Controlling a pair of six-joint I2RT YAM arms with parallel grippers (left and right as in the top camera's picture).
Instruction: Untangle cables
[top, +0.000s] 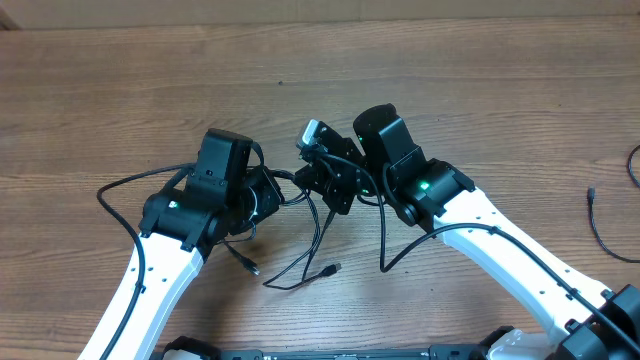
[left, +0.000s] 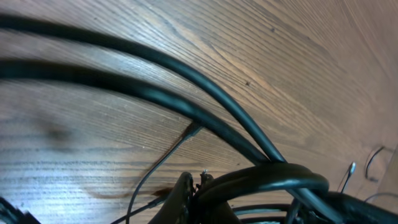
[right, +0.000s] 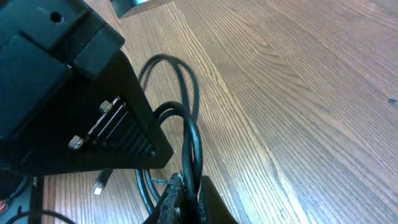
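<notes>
Wood table (top: 300, 60): brown grain, takes up pretty much the whole overhead view, everything sits on it.
Arms: two white ones come up from the bottom edge and their black wrists meet near the middle.
Right gripper (top: 325, 183): fingers (right: 208, 202) pressed together on the cables (top: 316, 222). In the wrist view a doubled black loop runs right down into the pinch.
Left gripper (top: 270, 195): also squeezed together on the bundle. In its wrist view two strands sweep in from the left and meet to the right of the fingertip (left: 183, 196).
Cables: the tangle hangs between the two grippers, which are just beside each other, and slack strands trail down toward the near edge of the table.
Lone cord (top: 597, 225): thin and black, way over by the right edge, well apart from both grippers.
Plug (top: 334, 267): small connector lying flat on the wood, just below the grippers.
</notes>
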